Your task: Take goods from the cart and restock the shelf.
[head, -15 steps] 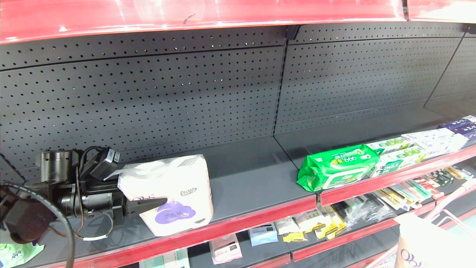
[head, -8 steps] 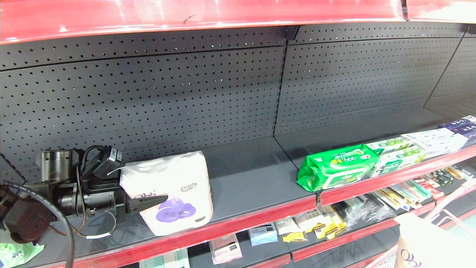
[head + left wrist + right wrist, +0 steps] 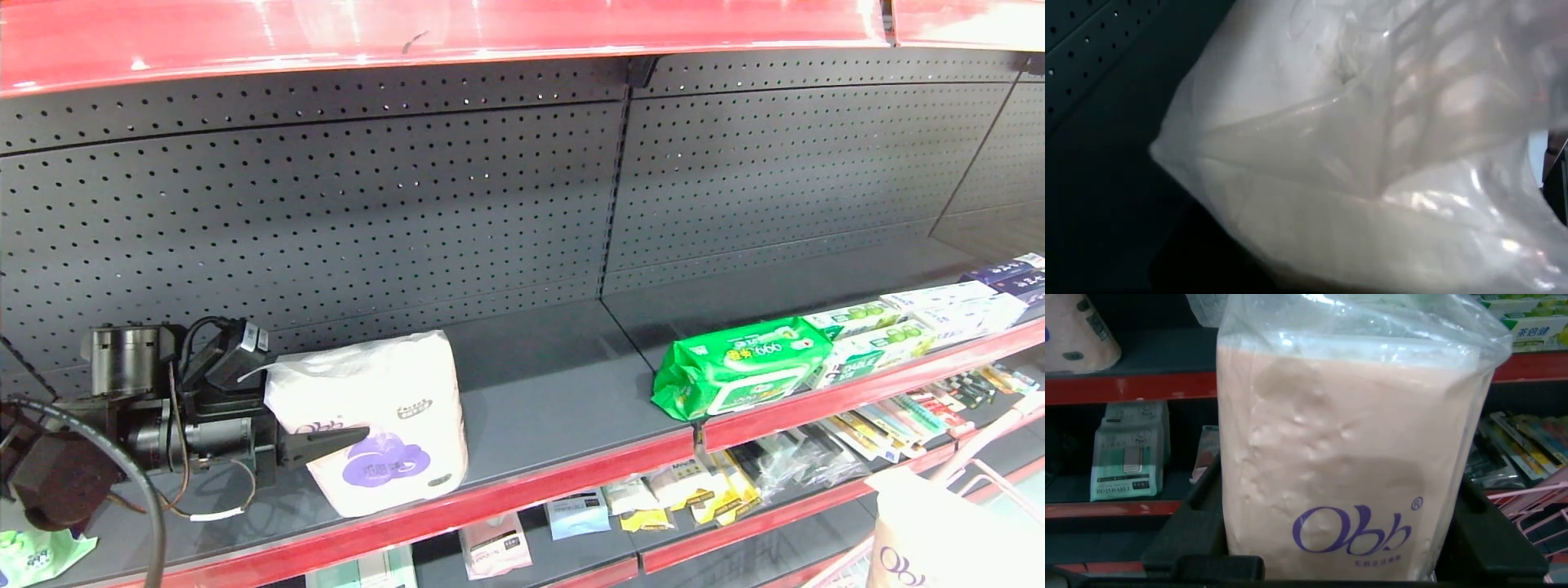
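A white tissue-roll pack (image 3: pixel 384 416) with purple print stands upright on the dark shelf board (image 3: pixel 555 400), near its red front edge. My left gripper (image 3: pixel 343 416) comes in from the left and is shut on this pack; one black finger (image 3: pixel 326 445) lies across its front, the other is hidden behind it. Crinkled plastic wrap of the pack (image 3: pixel 1372 163) sits right against the left wrist camera. My right gripper (image 3: pixel 1339 539) is shut on a second, pinkish tissue pack (image 3: pixel 1347 457), held low in front of the shelf at the bottom right (image 3: pixel 939 539).
A green wet-wipe pack (image 3: pixel 739 363) and toothpaste boxes (image 3: pixel 955 306) line the shelf's right part. The board between the white pack and the wipes is bare. Lower shelves hold small packets (image 3: pixel 686 490). A pink cart frame (image 3: pixel 992 482) shows at the right.
The left gripper and the white pack have shifted slightly, and the pack still rests on the board. Since half a second ago almost nothing has moved.
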Robot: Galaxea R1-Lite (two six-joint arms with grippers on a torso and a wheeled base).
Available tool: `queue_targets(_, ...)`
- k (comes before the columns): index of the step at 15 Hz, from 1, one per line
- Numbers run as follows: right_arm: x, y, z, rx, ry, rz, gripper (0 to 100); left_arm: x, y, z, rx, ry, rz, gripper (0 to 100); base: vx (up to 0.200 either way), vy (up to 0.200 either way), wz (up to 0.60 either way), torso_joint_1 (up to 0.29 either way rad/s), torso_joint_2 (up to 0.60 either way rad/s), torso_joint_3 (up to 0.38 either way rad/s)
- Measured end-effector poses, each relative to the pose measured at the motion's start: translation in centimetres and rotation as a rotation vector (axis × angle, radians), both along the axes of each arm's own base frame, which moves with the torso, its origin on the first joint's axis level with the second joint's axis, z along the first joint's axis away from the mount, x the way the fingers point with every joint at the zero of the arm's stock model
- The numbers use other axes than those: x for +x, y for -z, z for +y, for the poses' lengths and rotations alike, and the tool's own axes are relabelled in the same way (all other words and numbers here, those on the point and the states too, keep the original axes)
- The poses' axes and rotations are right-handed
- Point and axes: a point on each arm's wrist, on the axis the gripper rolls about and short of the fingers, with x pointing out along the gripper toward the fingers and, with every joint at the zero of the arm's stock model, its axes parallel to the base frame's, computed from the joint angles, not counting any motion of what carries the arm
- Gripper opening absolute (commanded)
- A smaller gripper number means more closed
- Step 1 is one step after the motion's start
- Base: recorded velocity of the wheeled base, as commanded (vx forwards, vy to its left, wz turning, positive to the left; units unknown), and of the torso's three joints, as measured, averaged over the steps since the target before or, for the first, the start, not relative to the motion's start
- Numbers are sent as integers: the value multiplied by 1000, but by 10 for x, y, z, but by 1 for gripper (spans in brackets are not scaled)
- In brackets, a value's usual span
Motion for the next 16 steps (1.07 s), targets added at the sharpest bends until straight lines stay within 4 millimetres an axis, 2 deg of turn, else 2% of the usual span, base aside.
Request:
queue_targets(8, 0, 0, 0, 0, 0, 0, 0, -5, 0, -2, -3, 14, 3, 0, 0, 0, 0, 0, 0, 0)
queue_targets(9, 0, 0, 0, 0, 0, 0, 0, -6, 0, -2, -4, 14, 3, 100, 0, 0, 0, 0, 0, 0)
queue_targets(16, 0, 0, 0, 0, 0, 0, 0, -6, 0, -2, -5, 14, 3, 100, 0, 0, 0, 0, 0, 0)
